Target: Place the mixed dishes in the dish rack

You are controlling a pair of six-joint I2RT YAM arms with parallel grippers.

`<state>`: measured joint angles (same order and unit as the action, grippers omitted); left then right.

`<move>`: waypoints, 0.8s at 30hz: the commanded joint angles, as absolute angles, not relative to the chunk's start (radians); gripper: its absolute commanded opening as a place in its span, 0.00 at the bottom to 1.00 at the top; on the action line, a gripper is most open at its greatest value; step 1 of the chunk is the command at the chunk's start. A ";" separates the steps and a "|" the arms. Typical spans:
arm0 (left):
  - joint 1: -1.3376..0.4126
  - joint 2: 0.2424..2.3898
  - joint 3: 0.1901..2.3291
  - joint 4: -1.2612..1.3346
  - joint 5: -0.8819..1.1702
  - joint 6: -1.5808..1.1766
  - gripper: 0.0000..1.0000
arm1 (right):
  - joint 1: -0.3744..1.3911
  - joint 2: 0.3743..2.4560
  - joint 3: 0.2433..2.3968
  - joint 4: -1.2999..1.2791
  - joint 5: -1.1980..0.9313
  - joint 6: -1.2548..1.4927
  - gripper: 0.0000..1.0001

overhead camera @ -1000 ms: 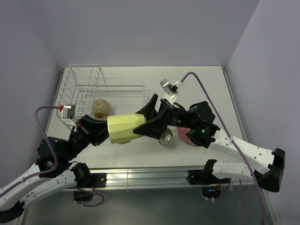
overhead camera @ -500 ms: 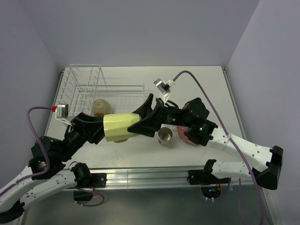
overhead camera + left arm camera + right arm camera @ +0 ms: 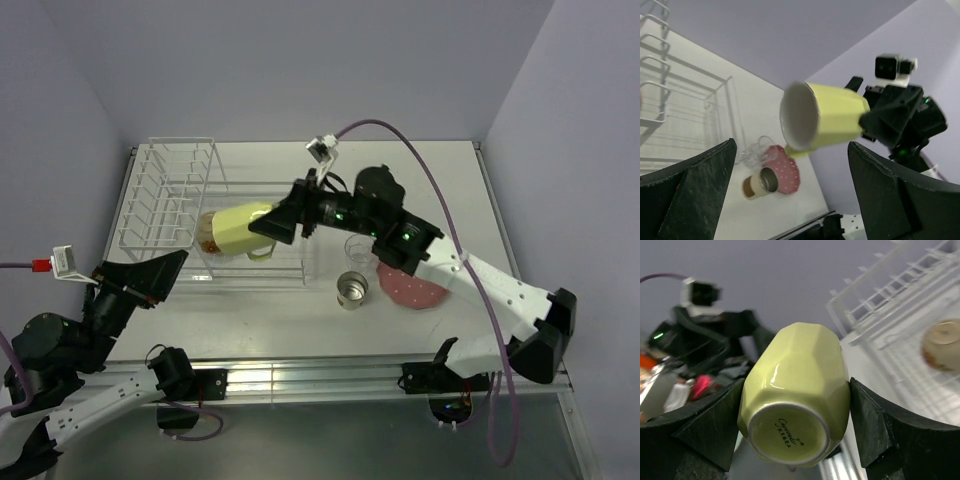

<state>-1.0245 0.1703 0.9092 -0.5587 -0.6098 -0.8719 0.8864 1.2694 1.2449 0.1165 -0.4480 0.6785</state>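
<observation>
Gripping the mug (image 3: 238, 228) by its base end, the right tool (image 3: 268, 225) is holding it on its side over the low basket part of the rack (image 3: 165, 190). The mug's mouth is pointing toward the left arm and its handle is hanging down. Whether the mug is touching the wires I cannot tell. The bowl (image 3: 208, 232) is sitting in the basket, just beside the mug's mouth in the top view. The left tool (image 3: 168, 268) is hanging wide and empty near the front left of the surface (image 3: 430, 190), well apart from the mug. The tumbler (image 3: 358, 248) is standing on the surface just beside the rack's right end. The steel cup (image 3: 352, 290) is standing near it toward the front, and the plate (image 3: 412, 288) is lying flat to the cup's right.
</observation>
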 commanded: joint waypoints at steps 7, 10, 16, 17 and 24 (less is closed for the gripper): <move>-1.028 0.382 1.031 -0.718 -0.617 -0.738 0.98 | 0.861 1.747 1.928 -0.409 -0.003 0.378 0.00; -1.028 0.400 1.022 -0.686 -0.558 -0.707 0.97 | 0.859 1.945 2.196 -0.593 0.121 0.336 0.00; -1.028 0.399 0.989 -0.632 -0.503 -0.678 0.96 | 0.838 2.148 2.427 -0.735 0.239 0.319 0.00; -1.028 0.399 0.983 -0.629 -0.500 -0.672 0.96 | 0.833 2.155 2.416 -0.727 0.241 0.321 0.00; -1.028 0.410 0.960 -0.606 -0.495 -0.660 0.96 | 0.819 2.210 2.379 -0.733 0.290 0.308 0.00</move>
